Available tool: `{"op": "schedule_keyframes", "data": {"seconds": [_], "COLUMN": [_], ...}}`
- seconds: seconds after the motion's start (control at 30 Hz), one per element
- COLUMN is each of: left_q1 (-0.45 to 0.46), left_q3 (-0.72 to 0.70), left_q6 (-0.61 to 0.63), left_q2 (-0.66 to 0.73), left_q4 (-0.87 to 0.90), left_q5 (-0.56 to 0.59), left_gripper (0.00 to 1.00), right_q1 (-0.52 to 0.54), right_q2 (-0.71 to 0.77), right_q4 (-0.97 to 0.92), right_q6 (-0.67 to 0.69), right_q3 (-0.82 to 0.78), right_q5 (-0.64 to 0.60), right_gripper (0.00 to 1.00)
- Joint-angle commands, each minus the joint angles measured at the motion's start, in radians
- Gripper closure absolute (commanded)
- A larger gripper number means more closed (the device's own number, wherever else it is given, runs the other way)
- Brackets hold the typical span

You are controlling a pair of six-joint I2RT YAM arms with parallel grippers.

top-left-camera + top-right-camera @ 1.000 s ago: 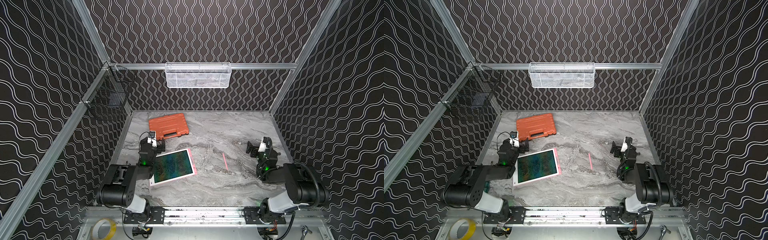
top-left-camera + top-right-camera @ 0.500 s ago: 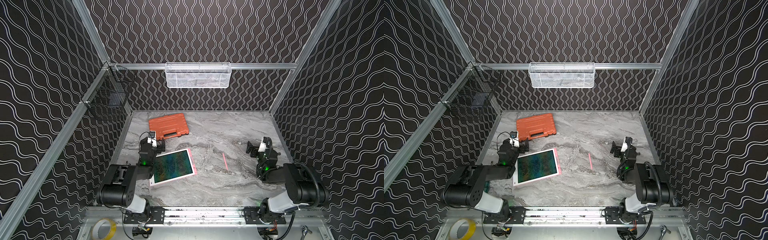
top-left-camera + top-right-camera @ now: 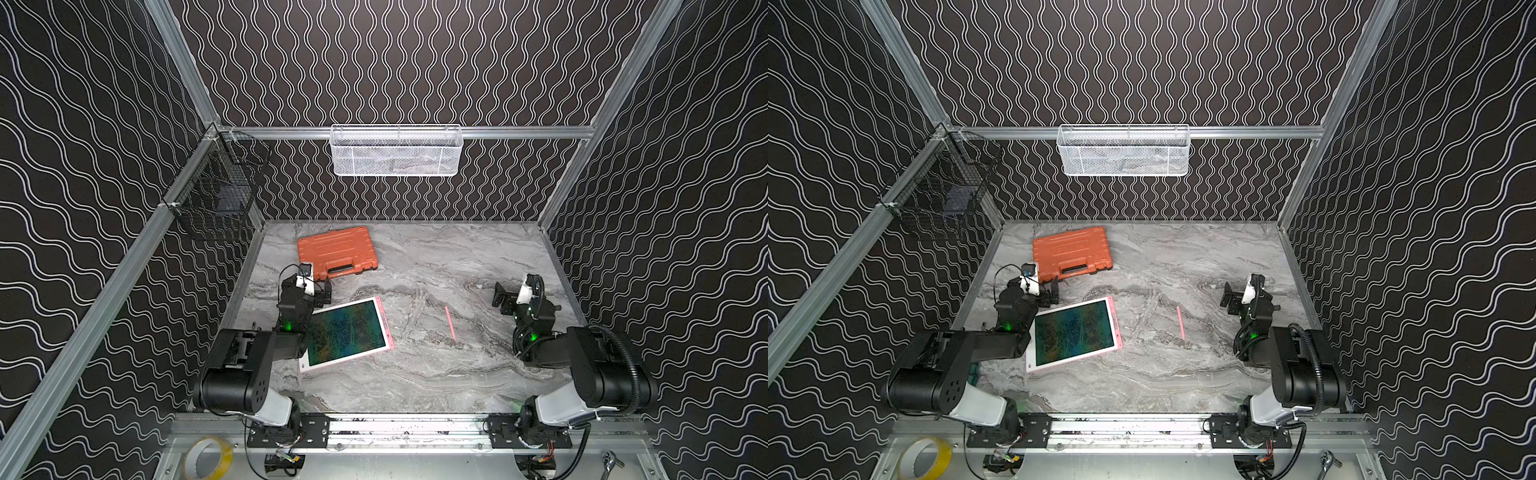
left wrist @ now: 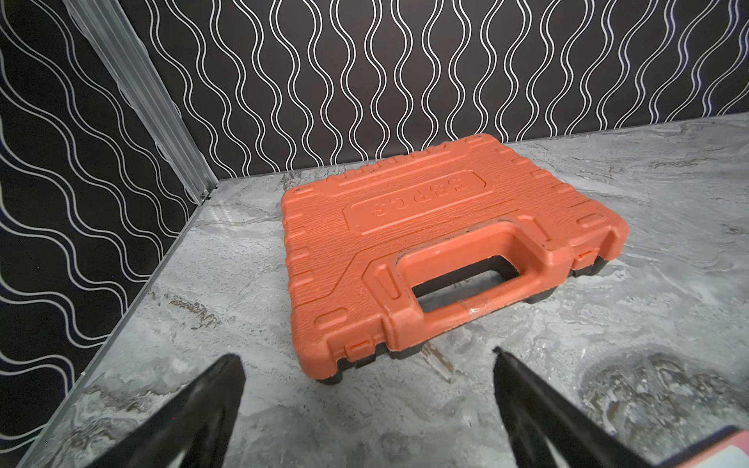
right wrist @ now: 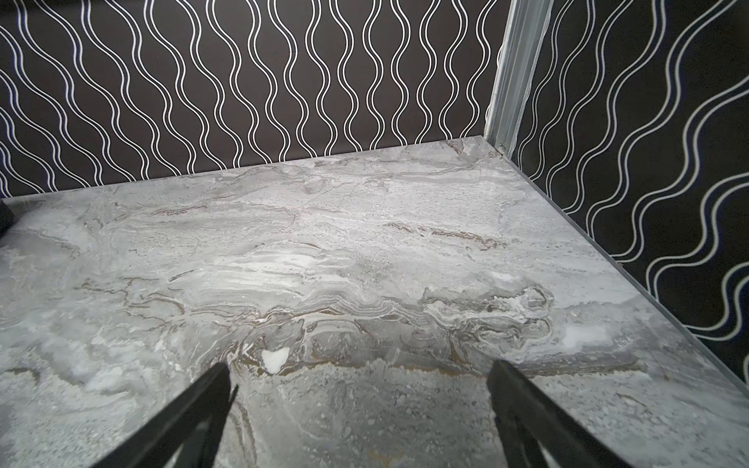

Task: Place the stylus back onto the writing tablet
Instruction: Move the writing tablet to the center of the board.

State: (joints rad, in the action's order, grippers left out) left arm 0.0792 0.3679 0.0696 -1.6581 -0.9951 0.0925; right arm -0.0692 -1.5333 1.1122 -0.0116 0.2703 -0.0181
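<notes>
- Stylus (image 3: 451,323): thin pink stick lying flat on the marble table (image 3: 436,382), between the writing tablet (image 3: 347,332) and my right arm. It's apart from the tablet, nothing touching it.
- The tablet lies flat, screen up, just beside my left arm. Orange case (image 4: 425,227) sits beyond it, not part of the job.
- My left gripper (image 4: 364,356): jaws spread wide, empty, pointing at the case.
- My right gripper (image 5: 358,364): jaws wide too, empty. Its wrist view shows only bare table, no stylus in sight there.
- Step, imo: nothing picked up yet, so pre-reach, task at its start.
- Next move, imo: right arm is nearer, so swing it in toward the stylus, come down w/ jaws across the stick, pinch approx. mid-length.
- Stick is v. thin & flat on the table, so fingertips must get right down to the surface or it'll slip/roll.
</notes>
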Motion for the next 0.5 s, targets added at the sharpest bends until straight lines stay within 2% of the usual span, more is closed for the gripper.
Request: {"op": "schedule_keyframes", "data": {"seconds": [0.0,0.07,0.17,0.23,0.3,0.37,0.43,0.47], "left_q1": [0.003,0.008,0.013,0.013,0.013,0.013,0.014,0.018], "left_q3": [0.012,0.040,0.072,0.129,0.208,0.324,0.443,0.462], "left_q6": [0.029,0.007,-0.080,-0.156,-0.297,-0.411,-0.474,-0.487], "left_q2": [0.059,0.172,0.330,0.410,0.464,0.477,0.449,0.449], "left_q4": [0.028,0.187,0.382,0.564,0.789,1.060,1.314,1.358], "left_q5": [-0.030,-0.013,0.014,-0.004,0.025,-0.004,-0.055,-0.114], "left_gripper": [0.01,0.01,0.01,0.01,0.01,0.01,0.01,0.01], "right_q1": [-0.001,0.000,0.003,0.005,0.004,0.005,0.028,0.039], "right_q2": [0.093,0.191,0.284,0.318,0.282,0.191,0.189,0.196], "right_q4": [-0.111,-0.290,-0.413,-0.664,-0.960,-1.249,-1.298,-1.285], "right_q6": [-0.060,-0.083,-0.100,-0.200,-0.345,-0.424,-0.458,-0.484], "right_q3": [0.041,0.091,0.147,0.252,0.399,0.570,0.609,0.599], "right_q5": [-0.148,-0.186,-0.156,-0.185,-0.221,-0.150,-0.063,-0.007], "right_gripper": [0.00,0.00,0.00,0.00,0.00,0.00,0.00,0.00]}}
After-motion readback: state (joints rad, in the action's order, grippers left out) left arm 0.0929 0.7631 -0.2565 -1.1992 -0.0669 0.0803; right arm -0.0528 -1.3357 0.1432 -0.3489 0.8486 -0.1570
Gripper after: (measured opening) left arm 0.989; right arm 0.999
